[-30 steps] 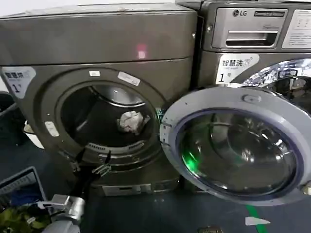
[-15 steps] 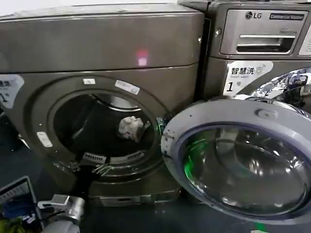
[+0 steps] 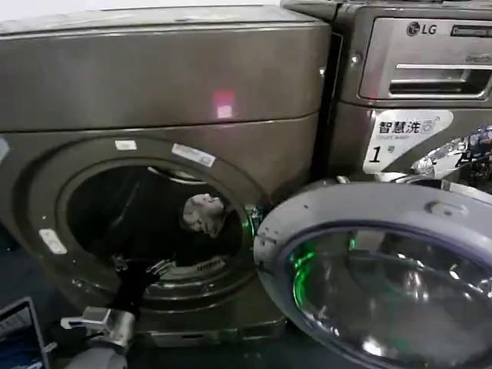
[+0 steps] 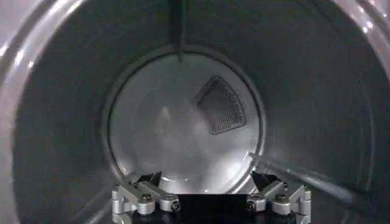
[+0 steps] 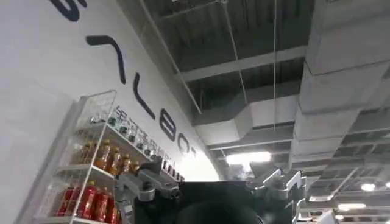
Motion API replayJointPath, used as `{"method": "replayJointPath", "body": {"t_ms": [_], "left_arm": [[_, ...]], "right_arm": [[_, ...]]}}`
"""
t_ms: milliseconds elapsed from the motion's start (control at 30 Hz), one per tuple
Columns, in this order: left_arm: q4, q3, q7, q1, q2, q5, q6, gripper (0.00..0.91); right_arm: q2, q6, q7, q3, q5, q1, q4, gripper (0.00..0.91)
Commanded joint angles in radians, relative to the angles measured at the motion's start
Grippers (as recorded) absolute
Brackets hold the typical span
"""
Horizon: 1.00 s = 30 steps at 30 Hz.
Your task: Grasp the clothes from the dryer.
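The dryer (image 3: 154,77) stands on the left with its round port open. The clothes (image 3: 204,215), a small pale crumpled wad, lie inside the drum toward the right of the opening. My left gripper (image 3: 141,266) is open at the lower lip of the port, below and left of the wad and apart from it. In the left wrist view the left gripper (image 4: 204,178) spreads wide before the drum's back wall (image 4: 177,128), with nothing between the fingers. My right gripper (image 5: 213,176) is open and points up at a ceiling, away from the dryer.
The dryer's round glass door (image 3: 361,211) hangs open to the right, low and close to the port. An LG machine (image 3: 415,69) stands behind it. A mesh vent (image 4: 220,105) sits on the drum's back wall. A laundry basket stands at the lower left.
The view has drawn closer to the dryer. My left gripper has kept its height and is at the port's lower lip, reaching into the drum. The clothes have stayed put.
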Motion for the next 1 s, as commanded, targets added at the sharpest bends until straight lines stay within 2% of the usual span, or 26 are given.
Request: {"method": "replayJointPath", "body": {"t_ms": [33,767,1000], "left_arm": [[0.003,0.003,-0.001,-0.002,-0.003,0.002,0.0,0.907],[0.0,0.002,-0.003,0.006,-0.003,0.004,-0.005,0.907],[0.106,0.002,-0.008,-0.125,0.011,-0.006,-0.01,0.907]], "right_arm": [[0.001,0.0,-0.001,0.001,0.0,0.0,0.001,0.907],[0.011,-0.008,0.003,-0.008,-0.001,0.005,0.008,0.907],[0.01,-0.033,0.006,-0.014,-0.031,0.001,0.02,0.907]]}}
